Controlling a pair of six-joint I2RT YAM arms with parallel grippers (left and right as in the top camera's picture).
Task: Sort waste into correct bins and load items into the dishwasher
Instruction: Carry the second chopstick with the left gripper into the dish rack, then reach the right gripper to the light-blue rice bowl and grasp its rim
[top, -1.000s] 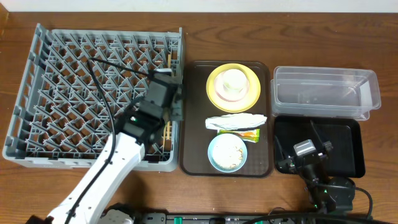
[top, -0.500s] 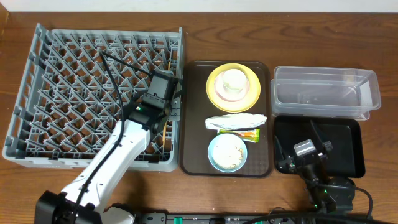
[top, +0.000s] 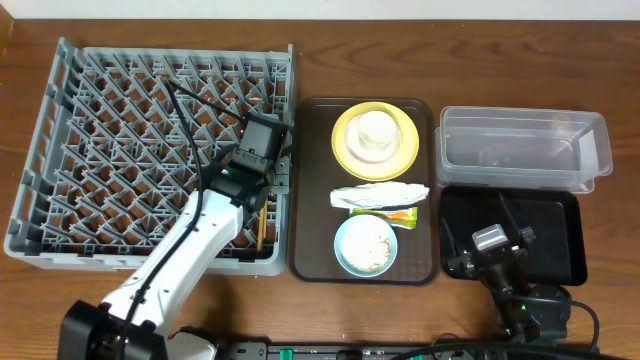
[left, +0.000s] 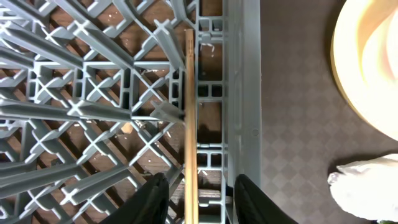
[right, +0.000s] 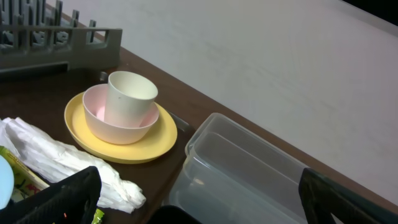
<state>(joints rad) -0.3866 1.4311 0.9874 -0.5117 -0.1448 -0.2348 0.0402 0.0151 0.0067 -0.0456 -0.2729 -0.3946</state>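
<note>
Chopsticks lie loose at the rack's right edge; no writing can be read.

Overhead: the chopsticks (top: 262, 222) rest in the dish rack (top: 120, 258) along its right wall. The green-and-yellow packet (top: 395, 213), right of the rack, has print too small to read. Left wrist: the left jaws are parted and straddle the sticks without touching. A crooked lift could snag them, or they might slip through the lattice. Right wrist: the right jaws are wide and empty, well right of the rack.

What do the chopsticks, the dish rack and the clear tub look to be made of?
Chopsticks: likely wood or bamboo; matte tan, no shine.
Dish rack: moulded plastic by the look; grey, dull sheen, ribbed lattice.
Clear tub: transparent plastic; see-through walls with glossy highlights.
</note>
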